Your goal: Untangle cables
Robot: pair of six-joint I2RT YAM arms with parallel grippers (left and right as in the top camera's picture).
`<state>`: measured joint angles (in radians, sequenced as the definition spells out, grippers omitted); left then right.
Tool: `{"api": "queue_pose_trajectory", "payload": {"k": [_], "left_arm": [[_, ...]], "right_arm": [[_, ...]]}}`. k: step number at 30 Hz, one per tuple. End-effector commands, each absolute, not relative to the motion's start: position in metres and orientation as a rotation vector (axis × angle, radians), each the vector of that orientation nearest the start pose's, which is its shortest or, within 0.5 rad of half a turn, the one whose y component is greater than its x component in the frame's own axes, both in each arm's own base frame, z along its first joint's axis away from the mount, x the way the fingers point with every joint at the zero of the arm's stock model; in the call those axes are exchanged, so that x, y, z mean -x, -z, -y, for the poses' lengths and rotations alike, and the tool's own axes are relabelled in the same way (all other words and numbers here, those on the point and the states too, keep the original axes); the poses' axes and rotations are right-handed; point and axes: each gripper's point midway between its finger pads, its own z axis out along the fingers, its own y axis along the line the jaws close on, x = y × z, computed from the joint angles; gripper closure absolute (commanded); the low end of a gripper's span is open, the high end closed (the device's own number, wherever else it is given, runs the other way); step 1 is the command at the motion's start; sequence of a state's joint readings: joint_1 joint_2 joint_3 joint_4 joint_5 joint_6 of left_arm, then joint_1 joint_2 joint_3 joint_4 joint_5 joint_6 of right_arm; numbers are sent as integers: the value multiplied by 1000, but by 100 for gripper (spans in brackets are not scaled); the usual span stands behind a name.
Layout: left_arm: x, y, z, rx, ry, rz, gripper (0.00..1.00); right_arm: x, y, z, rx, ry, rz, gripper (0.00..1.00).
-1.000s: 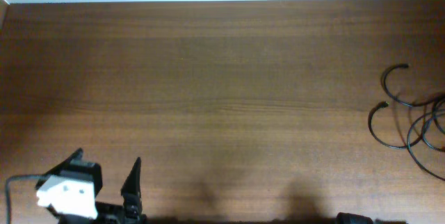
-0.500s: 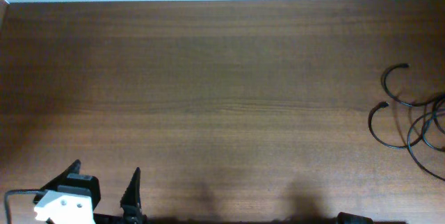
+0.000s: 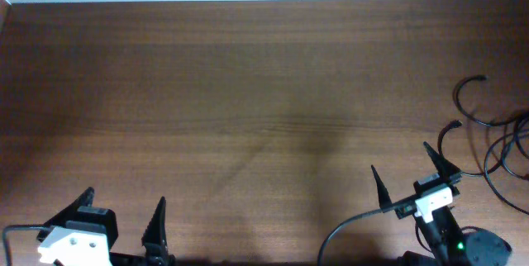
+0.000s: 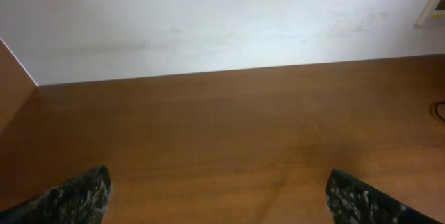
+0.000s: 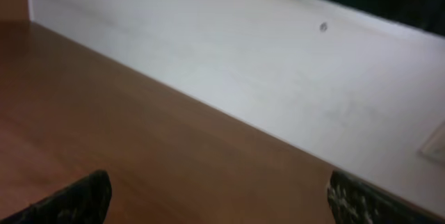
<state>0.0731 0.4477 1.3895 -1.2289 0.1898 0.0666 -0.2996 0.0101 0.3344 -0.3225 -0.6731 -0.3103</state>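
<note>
The cables (image 3: 496, 146) are thin black cords in loose loops at the right edge of the wooden table (image 3: 248, 92), with two curved free ends pointing left. My right gripper (image 3: 403, 167) is open and empty at the front right, just left of the cables and not touching them. My left gripper (image 3: 124, 204) is open and empty at the front left, far from the cables. In the left wrist view only a sliver of cable (image 4: 440, 110) shows at the right edge. The right wrist view shows only bare table and wall between its open fingertips (image 5: 354, 200).
A white wall (image 4: 208, 22) runs along the table's far edge. A wall socket (image 4: 432, 8) shows at the top right of the left wrist view. The right arm's own thicker black wire (image 3: 347, 229) curves along the front edge.
My right gripper has come into view at the front right, beside the cables. My left gripper has drawn back slightly toward the front edge. The cables have not moved.
</note>
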Motion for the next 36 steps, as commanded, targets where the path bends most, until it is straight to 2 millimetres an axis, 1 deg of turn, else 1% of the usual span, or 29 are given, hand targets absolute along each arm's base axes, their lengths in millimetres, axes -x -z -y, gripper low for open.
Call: {"api": "queue_pose_trajectory", "payload": {"k": [1, 3, 4, 5, 8, 9, 10, 11, 12, 13, 16, 22, 23, 25, 26, 27, 34, 35, 36], "left_arm": [[-112, -399, 24, -121, 81, -1821, 1], [-112, -399, 24, -121, 81, -1821, 1], [-112, -399, 24, -121, 81, -1820, 1], [-112, -399, 24, -121, 81, -1821, 1], [-112, -399, 24, -121, 81, -1821, 1], [-112, -399, 24, -121, 81, -1822, 1], [-112, -399, 24, -121, 81, -1822, 1], [-112, -399, 24, -120, 81, -1821, 1], [-112, -399, 24, -121, 81, -1822, 1], [-112, -398, 24, -121, 81, -1823, 1], [-110, -394, 24, -119, 84, -1840, 1], [-109, -390, 24, -118, 87, -1858, 1], [-109, -391, 25, -119, 88, -1856, 1], [-109, -390, 25, -119, 88, -1857, 1], [-109, -391, 25, -119, 88, -1856, 1], [-109, -389, 25, -121, 92, -1862, 1], [-110, -388, 26, -115, 102, -1864, 1], [-115, -381, 25, -111, 105, -1883, 1], [-123, -367, 28, -107, 135, -1914, 1]], "right_arm": [[-222, -230, -25, 419, 43, -1486, 1], [-230, -241, 12, 142, 98, -1449, 1], [-231, -242, 26, 35, 111, -1431, 1], [-233, -237, 35, -27, 112, -1420, 1], [-241, -205, 37, -59, 78, -1455, 1], [-242, -198, 37, -63, 75, -1475, 1], [-242, -196, 37, -65, 73, -1484, 1], [-243, -184, 38, -75, 64, -1532, 1], [-242, -161, 37, -96, 46, -1624, 1], [-243, -156, 34, -84, 23, -1647, 1], [-244, -151, 35, -106, 9, -1665, 1], [-244, -152, 34, -104, 7, -1663, 1], [-244, -158, 30, -84, 0, -1639, 1], [-245, -160, -5, 32, -106, -1633, 1], [-242, -161, -36, 137, -204, -1626, 1], [-241, -161, -44, 165, -230, -1625, 1], [-241, -161, -44, 165, -230, -1624, 1], [-241, -161, -44, 165, -230, -1624, 1], [-241, -161, -44, 165, -230, -1624, 1]]}}
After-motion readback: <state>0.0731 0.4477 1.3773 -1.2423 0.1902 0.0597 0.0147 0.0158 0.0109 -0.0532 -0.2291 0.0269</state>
